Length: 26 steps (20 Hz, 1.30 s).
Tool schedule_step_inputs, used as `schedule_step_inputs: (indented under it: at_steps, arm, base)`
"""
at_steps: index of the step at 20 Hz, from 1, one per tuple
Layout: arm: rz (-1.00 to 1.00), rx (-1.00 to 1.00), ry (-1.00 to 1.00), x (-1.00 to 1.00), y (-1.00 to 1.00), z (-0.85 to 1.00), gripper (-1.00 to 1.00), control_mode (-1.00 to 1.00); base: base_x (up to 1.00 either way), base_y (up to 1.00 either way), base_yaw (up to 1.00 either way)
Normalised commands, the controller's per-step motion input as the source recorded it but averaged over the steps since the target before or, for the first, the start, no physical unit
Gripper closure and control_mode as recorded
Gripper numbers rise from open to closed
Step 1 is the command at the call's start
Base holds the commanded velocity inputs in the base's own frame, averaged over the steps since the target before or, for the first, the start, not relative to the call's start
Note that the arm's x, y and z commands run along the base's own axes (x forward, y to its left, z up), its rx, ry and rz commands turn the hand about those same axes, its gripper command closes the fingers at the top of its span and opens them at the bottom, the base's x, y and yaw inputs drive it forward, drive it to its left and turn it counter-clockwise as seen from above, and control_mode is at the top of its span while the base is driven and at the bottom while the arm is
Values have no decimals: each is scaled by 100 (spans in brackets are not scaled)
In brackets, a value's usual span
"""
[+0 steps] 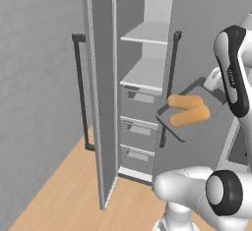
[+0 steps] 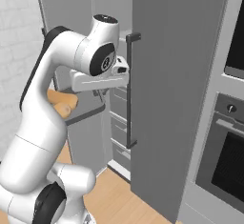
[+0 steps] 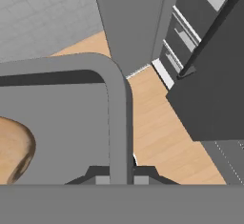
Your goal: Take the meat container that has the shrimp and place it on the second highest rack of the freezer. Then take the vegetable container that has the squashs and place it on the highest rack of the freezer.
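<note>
Holding the tray point(image 1: 189, 127) by its rim, I have it raised in the air in front of the freezer point(image 1: 142, 77), beside the closed right door and level with the upper drawers. My gripper point(image 3: 121, 178) is clamped on that rim: in the hand view the thick, rounded grey edge runs down between my two dark fingertips point(image 3: 97, 176), one on each side. The tray is a shallow, matte dark-grey rectangle with rounded corners and a raised lip, tilted a little. Two squashes point(image 1: 188, 109) lie in it, smooth, tan-orange and elongated, touching side by side.

The freezer's left door stands open, a tall flat grey slab with a long dark bar handle point(image 1: 81, 92). Inside are two flat pale shelves, the top rack point(image 1: 147, 32) above the other, and grey drawers below. The floor point(image 1: 64, 195) is light wood planks; the wall at left is pale textured brick.

In the right base view my arm covers most of the tray. In the hand view one squash shows as a blurred brown patch cut off at the left edge. A built-in oven point(image 2: 228, 156) is cut off at the right.
</note>
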Motion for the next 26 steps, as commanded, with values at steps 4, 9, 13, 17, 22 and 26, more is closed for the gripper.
schedule_step_inputs:
  at_steps: [4, 9, 13, 17, 22, 26]
  arm:
    - [0, 0, 0, 0, 0, 0, 100, 100]
    - [0, 0, 0, 0, 0, 0, 100, 100]
    - [0, 0, 0, 0, 0, 0, 100, 100]
    - [0, 0, 0, 0, 0, 0, 100, 100]
    - [0, 0, 0, 0, 0, 0, 100, 100]
    - [0, 0, 0, 0, 0, 0, 100, 100]
  base:
    - [37, 56, -35]
    - [40, 55, -33]
    - [20, 15, -32]
    - [49, 4, -32]
    - [66, 22, -36]
    - [48, 32, -35]
